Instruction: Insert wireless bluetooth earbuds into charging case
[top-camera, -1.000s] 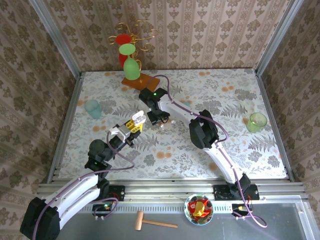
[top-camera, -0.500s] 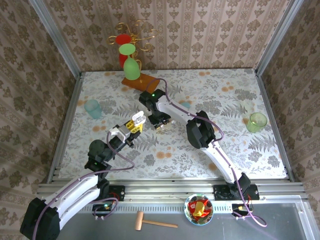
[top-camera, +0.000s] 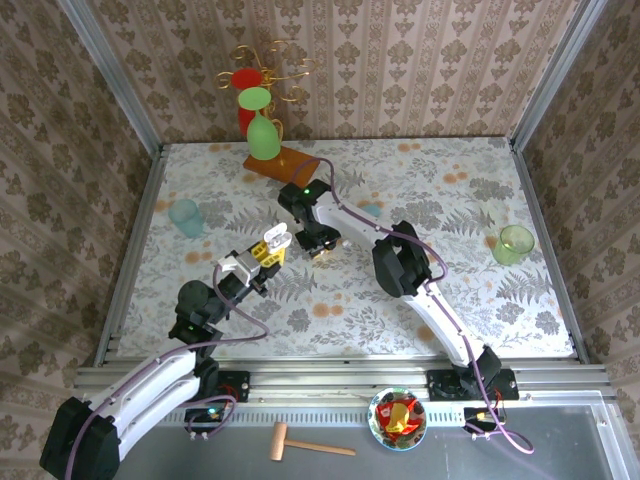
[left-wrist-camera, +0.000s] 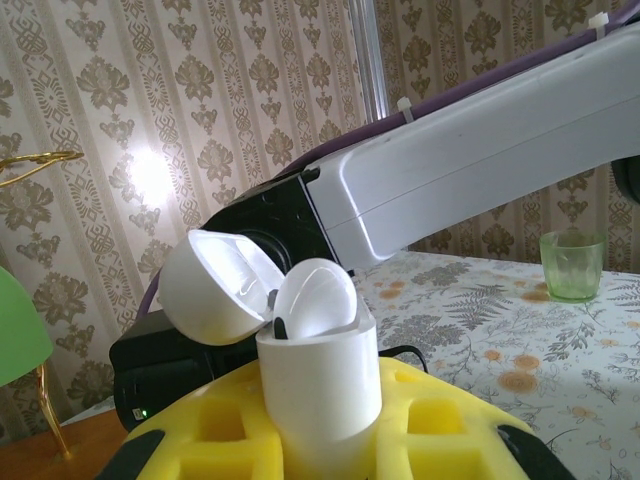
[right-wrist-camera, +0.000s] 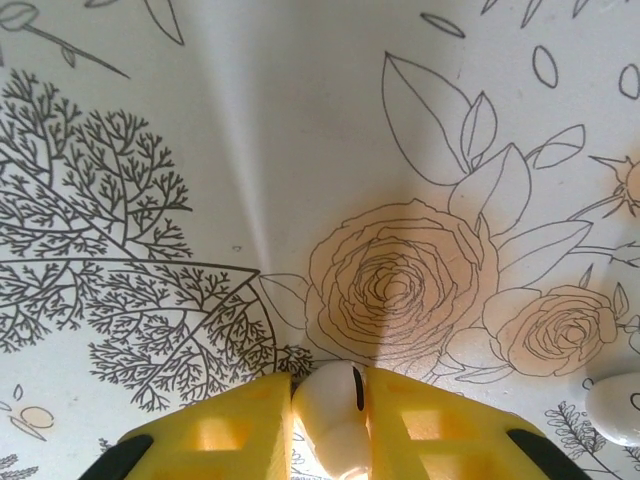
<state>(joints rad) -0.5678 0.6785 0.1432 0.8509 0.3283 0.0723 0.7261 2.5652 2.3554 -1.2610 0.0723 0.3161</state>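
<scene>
From above, we see the left pincer and right pincer close together over the tabletop. Left wrist: the left pincer clamps the open charging case. Right wrist: the right pincer pinches a white earbud above the tabletop.

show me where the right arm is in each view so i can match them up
top external: right arm reaches from bottom right to the centre, right gripper down at the tablecloth.
left wrist: its white link crosses upper right, behind the charging case.
right wrist: its yellow fingers at the bottom edge, shut on an earbud.
shared landmark: the floral tablecloth.
</scene>
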